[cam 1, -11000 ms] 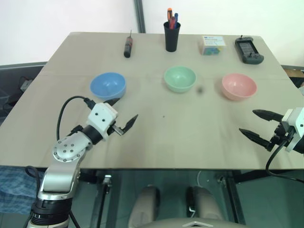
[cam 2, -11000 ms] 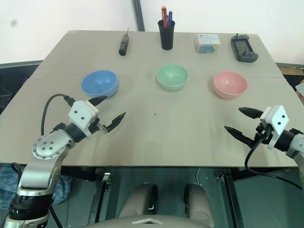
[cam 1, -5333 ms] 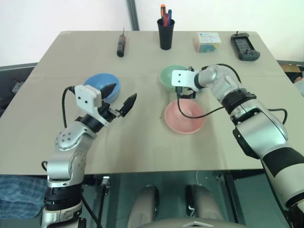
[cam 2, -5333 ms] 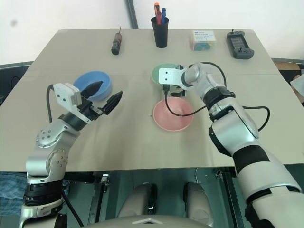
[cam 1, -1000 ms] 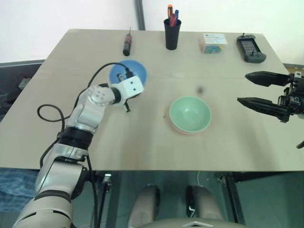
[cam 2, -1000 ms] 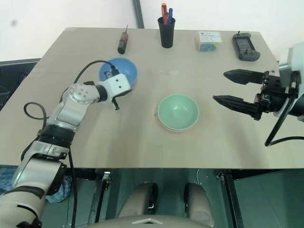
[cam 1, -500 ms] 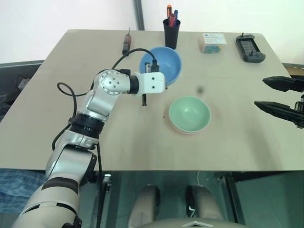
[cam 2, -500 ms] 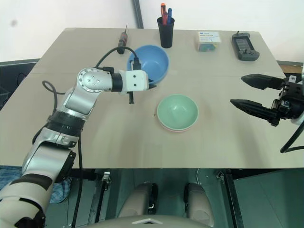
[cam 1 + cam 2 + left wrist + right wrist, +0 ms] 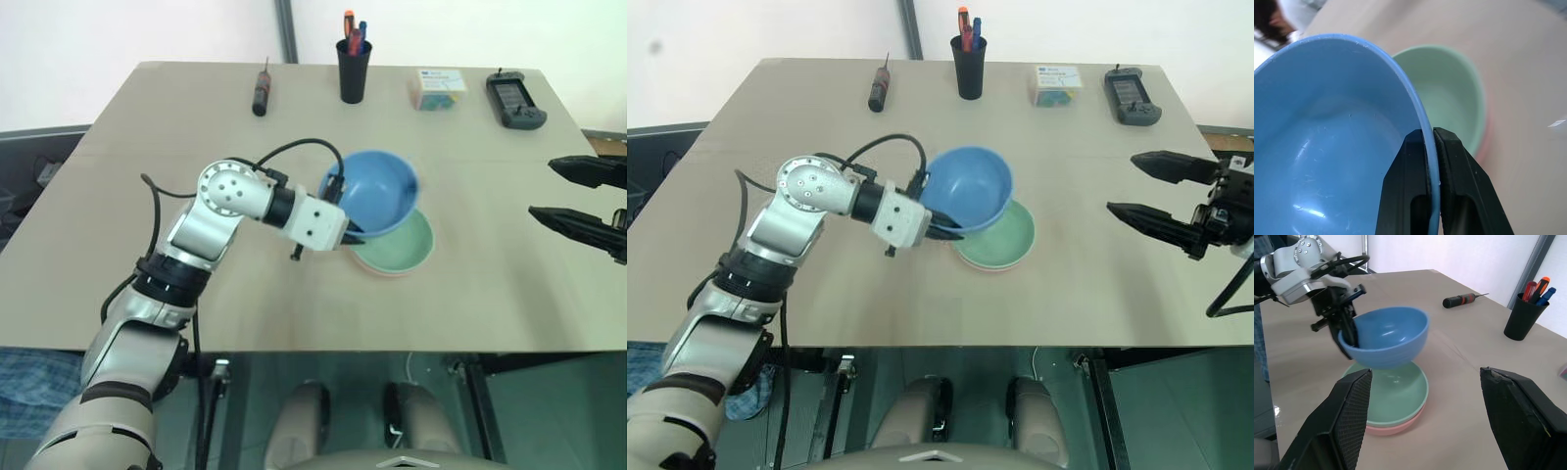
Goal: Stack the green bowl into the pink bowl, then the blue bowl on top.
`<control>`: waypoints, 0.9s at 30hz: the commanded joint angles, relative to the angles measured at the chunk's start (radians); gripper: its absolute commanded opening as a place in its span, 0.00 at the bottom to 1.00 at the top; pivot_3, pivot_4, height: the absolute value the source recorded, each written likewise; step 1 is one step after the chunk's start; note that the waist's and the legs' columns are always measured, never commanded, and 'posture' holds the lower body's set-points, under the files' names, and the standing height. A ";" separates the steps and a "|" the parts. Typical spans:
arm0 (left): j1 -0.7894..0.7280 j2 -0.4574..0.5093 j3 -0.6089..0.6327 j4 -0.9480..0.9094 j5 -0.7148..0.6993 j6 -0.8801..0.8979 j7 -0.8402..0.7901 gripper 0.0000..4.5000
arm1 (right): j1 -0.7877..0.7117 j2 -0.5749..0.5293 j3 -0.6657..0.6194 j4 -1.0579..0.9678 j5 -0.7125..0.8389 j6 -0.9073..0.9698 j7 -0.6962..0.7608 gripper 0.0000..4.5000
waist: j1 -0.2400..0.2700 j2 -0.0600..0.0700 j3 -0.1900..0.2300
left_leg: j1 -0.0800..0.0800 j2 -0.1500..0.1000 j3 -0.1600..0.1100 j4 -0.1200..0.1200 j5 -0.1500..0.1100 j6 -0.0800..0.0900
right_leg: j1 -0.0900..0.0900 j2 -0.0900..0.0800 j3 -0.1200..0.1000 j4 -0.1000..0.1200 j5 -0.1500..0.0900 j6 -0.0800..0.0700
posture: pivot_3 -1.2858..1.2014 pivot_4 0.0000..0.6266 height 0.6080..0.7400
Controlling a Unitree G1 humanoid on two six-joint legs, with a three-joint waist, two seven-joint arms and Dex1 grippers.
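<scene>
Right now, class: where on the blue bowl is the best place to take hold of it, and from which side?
Grip the thin rim of the blue bowl, one finger inside and one outside, as the left tool does now. Come from the robot's left: the bowl hangs open-side up above the green bowl, so its wall offers a narrow edge there.

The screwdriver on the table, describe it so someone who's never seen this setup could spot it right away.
Look along the far edge of the tan table, where four small items sit in a row. The screwdriver is the leftmost, left of the black pen cup. It lies flat: a slim dark handle with a red band and a thin metal shaft pointing away.
</scene>
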 commanded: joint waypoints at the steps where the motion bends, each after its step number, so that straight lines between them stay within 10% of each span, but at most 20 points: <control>1: 0.010 0.010 0.015 -0.066 -0.053 -0.017 -0.029 0.01 | -0.008 -0.009 -0.015 -0.012 0.004 -0.023 -0.001 0.82 | 0.001 0.000 0.000 | 0.000 0.000 0.000 0.000 0.000 0.000 | 0.000 0.000 0.000 0.000 0.000 0.000 | 0.52 0.24 1.00; 21: 0.009 -0.020 0.019 -0.056 -0.059 -0.031 -0.026 0.01 | -0.008 -0.008 -0.010 -0.023 -0.002 -0.028 -0.018 0.82 | 0.000 0.000 0.000 | 0.001 0.000 0.000 0.000 0.000 0.000 | 0.001 0.000 0.000 0.000 0.000 0.000 | 0.52 0.24 1.00; 27: 0.003 -0.046 0.028 -0.032 -0.043 -0.065 0.015 0.52 | -0.013 -0.014 -0.008 -0.016 -0.003 -0.027 -0.017 0.82 | 0.001 0.000 0.000 | 0.001 0.000 -0.001 0.000 0.000 0.000 | 0.001 0.000 0.000 0.000 0.000 0.000 | 0.52 0.24 1.00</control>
